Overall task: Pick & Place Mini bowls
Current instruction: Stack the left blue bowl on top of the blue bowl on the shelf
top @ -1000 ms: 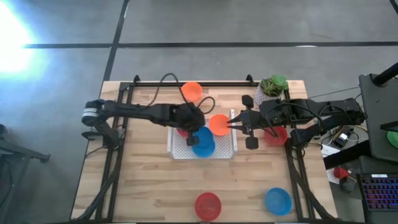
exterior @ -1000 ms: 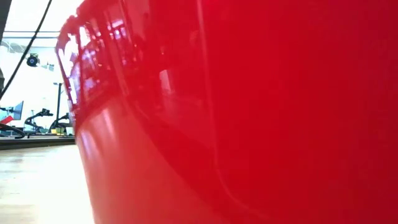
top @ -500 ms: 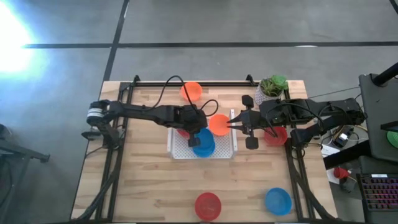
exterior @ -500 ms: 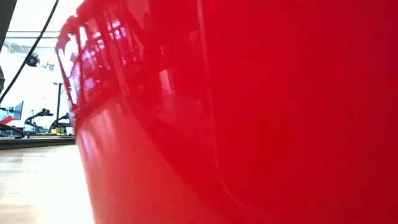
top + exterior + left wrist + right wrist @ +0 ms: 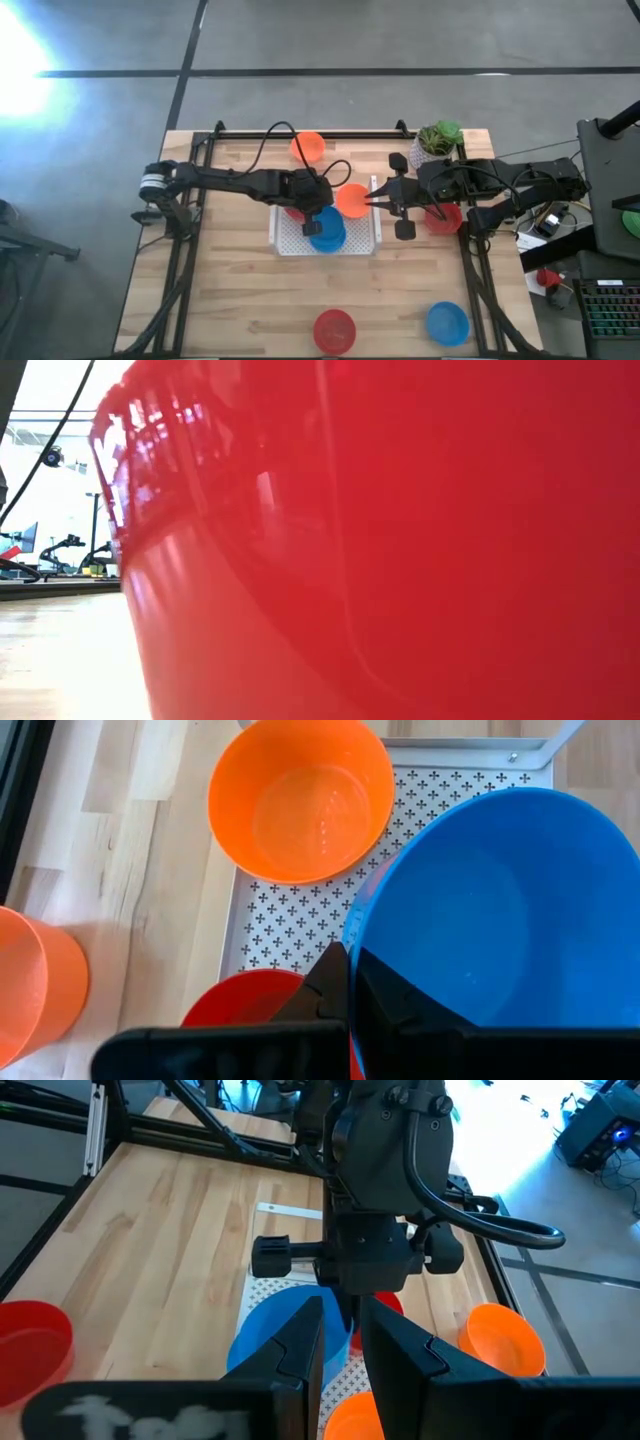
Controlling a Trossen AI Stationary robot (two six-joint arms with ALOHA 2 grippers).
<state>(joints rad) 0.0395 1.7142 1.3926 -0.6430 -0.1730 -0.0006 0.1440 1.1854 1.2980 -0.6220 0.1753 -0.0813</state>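
Mini bowls scattered over table (image 5: 230, 290) and white perforated tray (image 5: 287, 240): blue bowl (image 5: 327, 230) and orange bowl (image 5: 351, 200) inside tray, small red bowl (image 5: 245, 998) partly hidden there; second orange bowl (image 5: 308, 147) toward far edge; red bowl (image 5: 334, 329) and blue bowl (image 5: 447, 323) near front edge; red bowl (image 5: 444, 216) under right arm. Left gripper (image 5: 313, 222) over tray, fingers pinched on blue bowl's rim. Right gripper (image 5: 372, 201) at tray's right side by orange bowl, fingers narrow; grip on anything impossible to tell. Potted plant (image 5: 437, 140) at far right. Low view filled with red bowl wall (image 5: 400, 560).
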